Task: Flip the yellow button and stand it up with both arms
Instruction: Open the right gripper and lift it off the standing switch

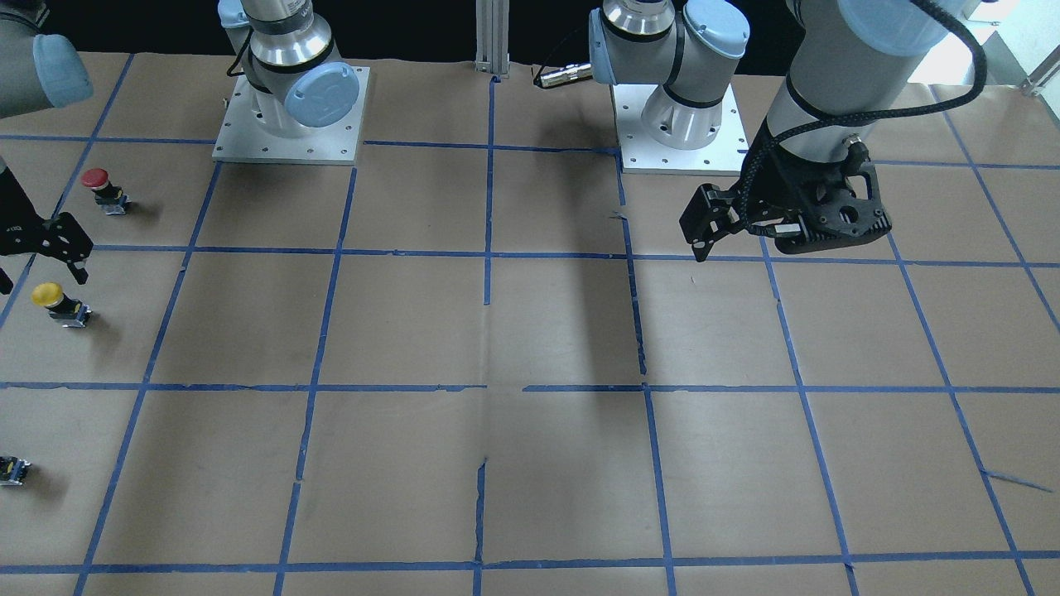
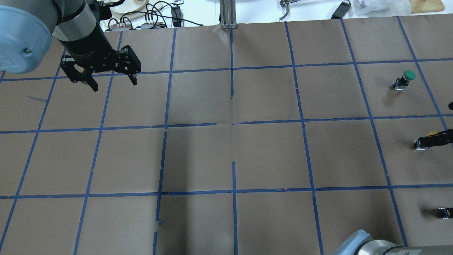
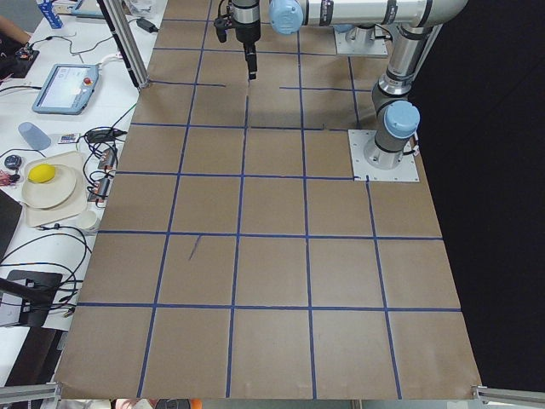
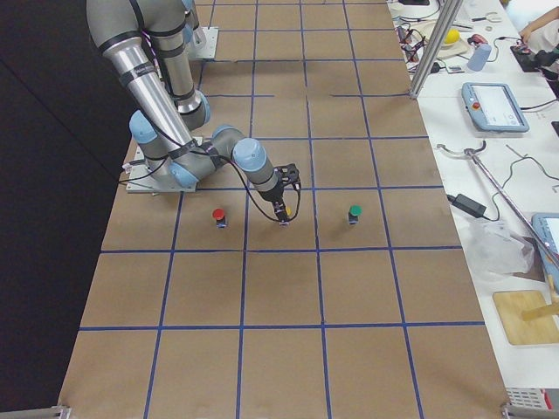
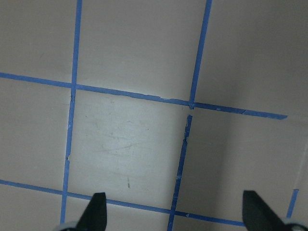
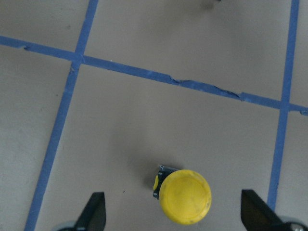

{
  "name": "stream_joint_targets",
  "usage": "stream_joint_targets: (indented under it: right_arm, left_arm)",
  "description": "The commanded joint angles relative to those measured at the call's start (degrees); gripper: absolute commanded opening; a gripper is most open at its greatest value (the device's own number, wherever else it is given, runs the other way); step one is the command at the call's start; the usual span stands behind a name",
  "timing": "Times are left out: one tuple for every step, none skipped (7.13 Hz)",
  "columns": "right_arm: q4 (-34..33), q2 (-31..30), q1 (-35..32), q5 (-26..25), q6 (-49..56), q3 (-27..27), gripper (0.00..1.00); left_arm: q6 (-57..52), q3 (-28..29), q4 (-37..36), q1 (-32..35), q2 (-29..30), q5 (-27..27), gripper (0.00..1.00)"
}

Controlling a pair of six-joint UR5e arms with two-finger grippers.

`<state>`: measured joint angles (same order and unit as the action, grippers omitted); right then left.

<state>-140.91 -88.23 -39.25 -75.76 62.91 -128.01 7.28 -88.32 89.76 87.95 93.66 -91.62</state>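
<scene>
Yellow button [image 6: 185, 195] fills the lower middle of the right wrist view. It stands cap uppermost, with a corner of its dark body showing at the cap's left edge. No writing on it can be read.

The right gripper [image 6: 173, 211] hangs directly over it, jaws spread wide. Its fingers [image 6: 96, 211] flank the cap with clear paper showing on both sides, and they touch and hold nothing.

The button sits inside one blue-taped square at the robot's right end of the table [image 1: 563, 331], which is covered in brown paper. It is the middle one of a row of three. The red button [image 1: 98, 184] stands in the next square toward the robot's base. The green button [image 2: 405, 78] stands in the next square toward the operators' side, and both are well apart from it.

Far across the table, the left gripper [image 2: 114, 85] hovers above bare paper, jaws wide apart and holding nothing. White print on its wrist is too small to read.

On the side bench beyond the table's left end, a pale plate [image 3: 60, 194] holds a round yellow object [image 3: 41, 175]. A light blue cup [image 3: 34, 135] stands near it, and I cannot tell what is in the cup.
</scene>
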Motion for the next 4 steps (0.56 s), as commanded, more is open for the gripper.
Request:
stream_joint_targets:
  right_arm:
    - [18.12,-7.63,-1.69,-0.01,-0.77,8.60,1.00]
    - [27.09,-8.18,-3.09,-0.01,-1.64,14.57,1.00]
    - [34.31,-8.10,-5.89,-0.18,-4.70,20.98,1.00]
    - [44.39,-7.75,-10.18,-0.27,-12.47,27.14,1.00]
  left_arm:
    - [-4.08,-1.58,0.15,-0.23,-0.93,0.48,0.99]
    - [-4.37,-2.29,0.06,-0.32,-1.11,0.39,0.99]
    - [-4.81,-2.55,0.32,-0.32,-1.89,0.39,0.99]
    - [-5.95,-2.56,0.33,-0.58,-2.51,0.39,1.00]
